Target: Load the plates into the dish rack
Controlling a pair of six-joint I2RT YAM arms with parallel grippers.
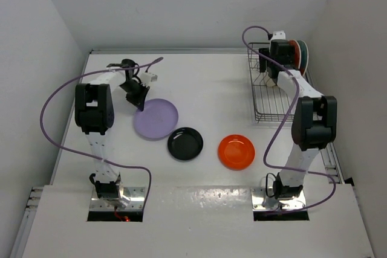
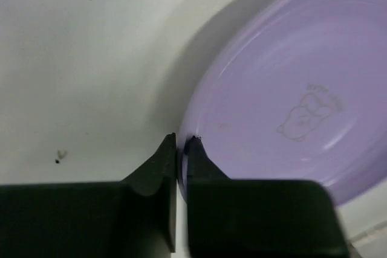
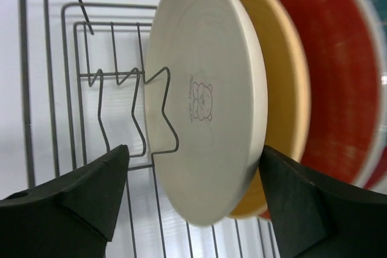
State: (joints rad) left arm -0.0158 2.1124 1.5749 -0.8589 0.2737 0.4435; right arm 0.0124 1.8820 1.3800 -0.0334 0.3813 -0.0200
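A lavender plate [image 1: 156, 118] lies flat on the table left of centre, and my left gripper [image 1: 140, 106] is at its far-left rim. In the left wrist view the left gripper [image 2: 183, 140] is shut on the lavender plate [image 2: 284, 101], one finger on each side of the rim. A black plate [image 1: 185, 143] and an orange plate [image 1: 236, 151] lie flat nearby. In the dish rack [image 1: 269, 98] a cream-white plate [image 3: 205, 101], a yellow plate [image 3: 290, 89] and a red plate [image 3: 338, 58] stand on edge. My right gripper [image 3: 193, 149] is open, its fingers wide on either side of the cream-white plate.
Tall white walls close in the table on the left, back and right. The rack's upright wire tines [image 3: 115, 89] stand left of the cream-white plate. A purple cable [image 1: 54, 98] loops out from each arm.
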